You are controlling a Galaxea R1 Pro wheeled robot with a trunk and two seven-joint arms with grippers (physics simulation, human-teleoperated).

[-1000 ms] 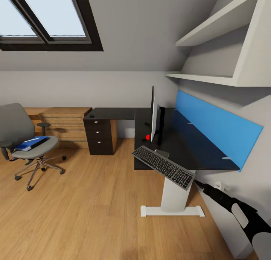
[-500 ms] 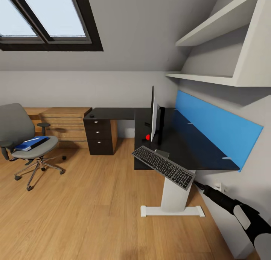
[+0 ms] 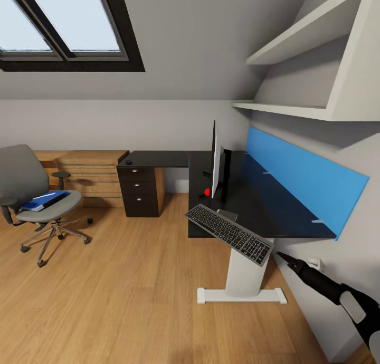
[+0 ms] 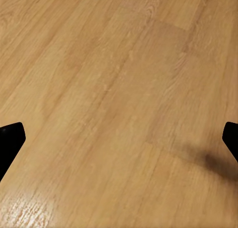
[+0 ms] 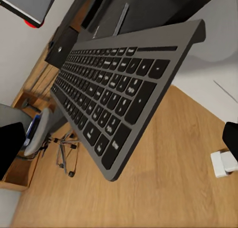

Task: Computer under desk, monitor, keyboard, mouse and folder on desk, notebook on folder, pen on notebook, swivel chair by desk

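The silver-grey keyboard [image 3: 229,233] [image 5: 106,96] lies slantwise over the near corner of the black-topped desk [image 3: 264,206] and juts past its edge. My right gripper [image 3: 282,256] [image 5: 119,143] is open just off the keyboard's near end, holding nothing. On the desk the thin monitor [image 3: 215,161] stands edge-on, with its red dot low down. The blue folder [image 3: 42,200] rests on the seat of the grey swivel chair [image 3: 37,195] at the left, and a thin white thing lies on it. My left gripper [image 4: 119,139] is open over bare wooden floor.
Black drawers [image 3: 138,190] sit under the desk's far wing, beside a light wooden drawer unit [image 3: 87,174]. A small dark object [image 3: 129,162] lies on that wing. The desk's white pedestal foot [image 3: 241,295] is on the floor ahead. White wall shelves [image 3: 316,68] hang above the blue back panel [image 3: 301,179].
My right arm has drawn back, to the right and down, away from the keyboard's near end. The keyboard, chair and folder have stayed put.
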